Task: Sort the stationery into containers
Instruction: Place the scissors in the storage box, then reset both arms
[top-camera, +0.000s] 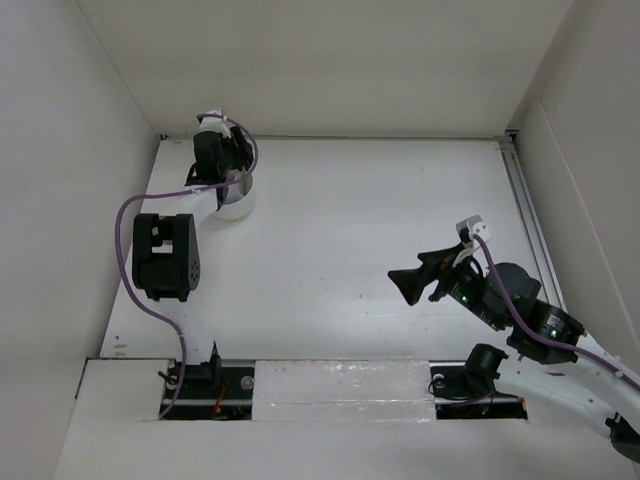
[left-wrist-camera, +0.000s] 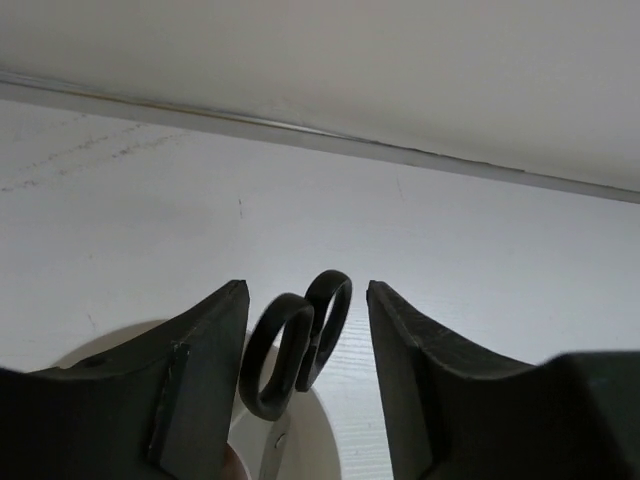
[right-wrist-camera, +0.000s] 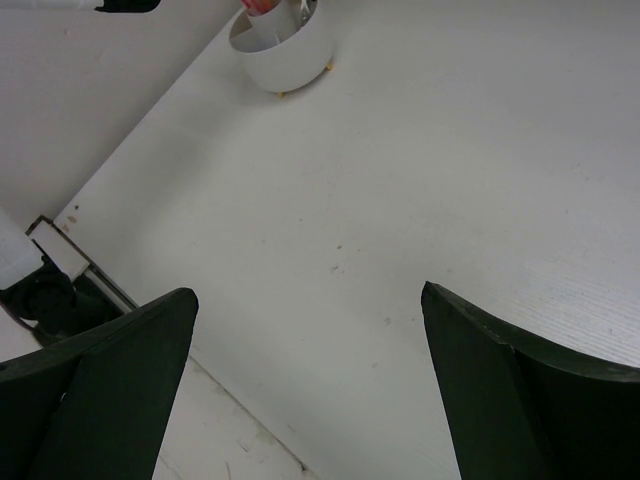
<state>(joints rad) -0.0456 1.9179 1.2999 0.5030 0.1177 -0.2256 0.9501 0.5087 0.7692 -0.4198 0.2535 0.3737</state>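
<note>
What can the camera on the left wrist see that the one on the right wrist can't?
Only the left wrist view shows the black scissors handles, standing up between the left fingers. Only the right wrist view shows the right fingers, spread wide above bare table, and a pink-red item poking out of the tub. Both show the white tub, close below the scissors in the left view and far off in the right, and the white tabletop.
</note>
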